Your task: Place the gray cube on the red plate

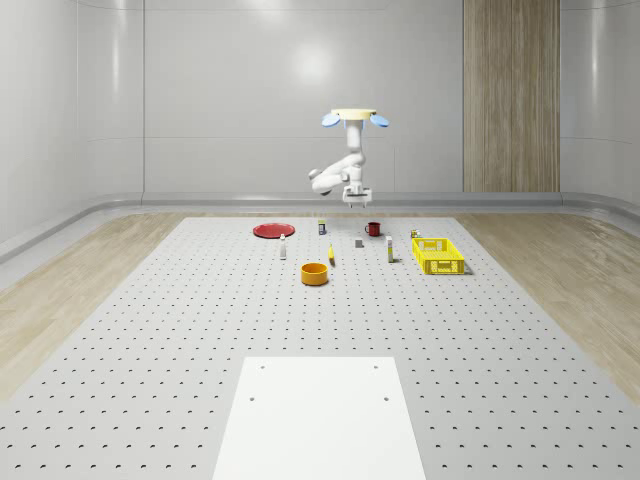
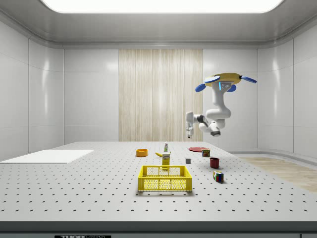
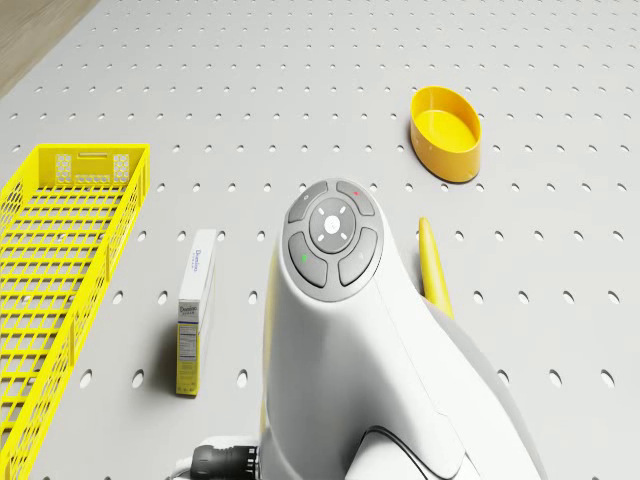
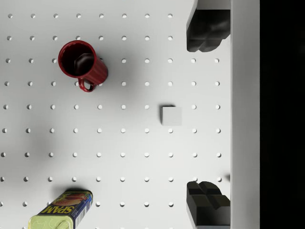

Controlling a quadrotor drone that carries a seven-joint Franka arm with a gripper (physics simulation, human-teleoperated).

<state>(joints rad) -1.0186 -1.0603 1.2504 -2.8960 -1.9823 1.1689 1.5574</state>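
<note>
- The gripper (image 4: 208, 112) hangs well above the desk (image 1: 200, 330) with its fingers (image 4: 208, 31) spread wide and holding nothing.
- In the wrist view the gray cube (image 4: 171, 115) sits flat on the desk between the two fingers, roughly midway but offset to one side of the gripper's centre, so a small shift before descending would probably seat it deeper.
- To do this well, I would come straight down with the fingers kept wide, square to the cube's faces, and close only once they bracket its sides.
- Close by stand a red mug (image 4: 82, 62) and a Spam can (image 4: 62, 213), both clear of the descent line.
- The drone (image 1: 352, 116) hovers above the cluster of objects.
- Farther off, the red plate (image 1: 272, 230) lies towards the whole-scene view's left.
</note>
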